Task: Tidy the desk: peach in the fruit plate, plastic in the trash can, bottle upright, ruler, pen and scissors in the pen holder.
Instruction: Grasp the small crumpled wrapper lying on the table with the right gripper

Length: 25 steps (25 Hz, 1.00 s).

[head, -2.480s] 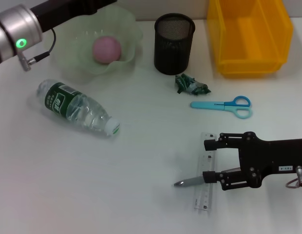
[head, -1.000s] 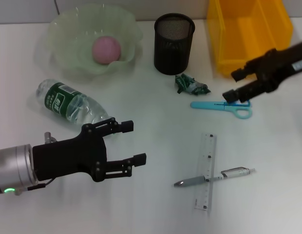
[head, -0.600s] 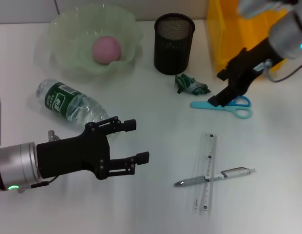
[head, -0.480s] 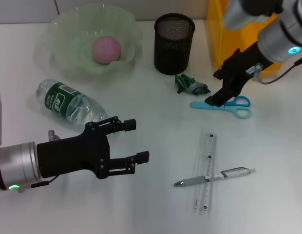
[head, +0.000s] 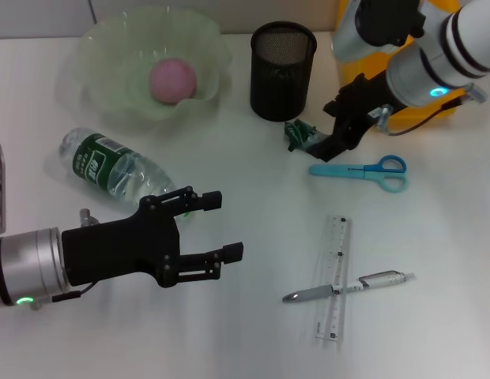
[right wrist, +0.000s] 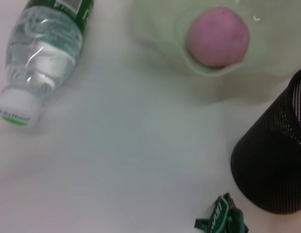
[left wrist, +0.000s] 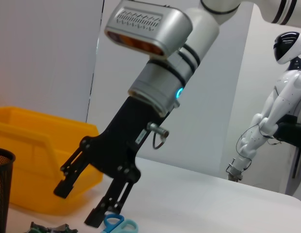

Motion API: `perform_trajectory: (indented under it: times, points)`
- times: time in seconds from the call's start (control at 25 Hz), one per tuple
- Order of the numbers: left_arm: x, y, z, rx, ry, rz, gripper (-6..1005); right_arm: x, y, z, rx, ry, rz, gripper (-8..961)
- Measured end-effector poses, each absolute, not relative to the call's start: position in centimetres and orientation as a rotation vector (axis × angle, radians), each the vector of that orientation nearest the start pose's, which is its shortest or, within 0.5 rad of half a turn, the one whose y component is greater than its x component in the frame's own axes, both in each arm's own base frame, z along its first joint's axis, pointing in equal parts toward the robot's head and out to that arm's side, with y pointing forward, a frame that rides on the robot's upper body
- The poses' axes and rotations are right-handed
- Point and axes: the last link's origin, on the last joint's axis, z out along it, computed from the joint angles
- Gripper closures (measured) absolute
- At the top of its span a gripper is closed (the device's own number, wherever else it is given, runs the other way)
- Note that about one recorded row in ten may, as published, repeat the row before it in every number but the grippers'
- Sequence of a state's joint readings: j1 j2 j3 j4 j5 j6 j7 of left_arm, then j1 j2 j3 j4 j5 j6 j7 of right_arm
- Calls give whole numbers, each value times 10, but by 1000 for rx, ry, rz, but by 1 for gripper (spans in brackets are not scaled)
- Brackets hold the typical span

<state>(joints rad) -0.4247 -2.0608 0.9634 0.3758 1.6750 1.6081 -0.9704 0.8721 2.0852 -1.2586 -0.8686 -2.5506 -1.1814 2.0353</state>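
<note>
Right gripper: fingers spread wide, holding nothing, tips just over the crumpled plastic, which has no clear long axis. Scissors lie just beyond, blades pointing toward the left gripper, also wide. Surface: white table. Room: plain pale walls.

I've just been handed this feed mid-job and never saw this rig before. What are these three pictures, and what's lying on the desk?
It's a two-armed robot. The head view looks down on the desk; the other two come from wrist cameras. The left gripper hovers open near the lying water bottle. The right gripper is open over the green plastic wrapper, holding nothing. The peach sits in the fruit plate. The scissors, ruler and pen lie loose; beyond them stand the pen holder and the yellow bin.
</note>
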Motion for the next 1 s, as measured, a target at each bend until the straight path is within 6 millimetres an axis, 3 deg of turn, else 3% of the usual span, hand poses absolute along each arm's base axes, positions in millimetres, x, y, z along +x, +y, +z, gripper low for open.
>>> perform_trajectory:
  times: [0.4,0.92,1.0]
  points:
    - [-273,269,-46,-2764,-418,-946,196,174,428,-56,-2687,340,-377,266]
    - [-273,269,-46,-2768,-419,-941,202,187,432,-66,-2639,380,-336,278]
    - [-274,269,-47,-2771,-423,-940,203,189,432,-67,-2636,386,-335,334]
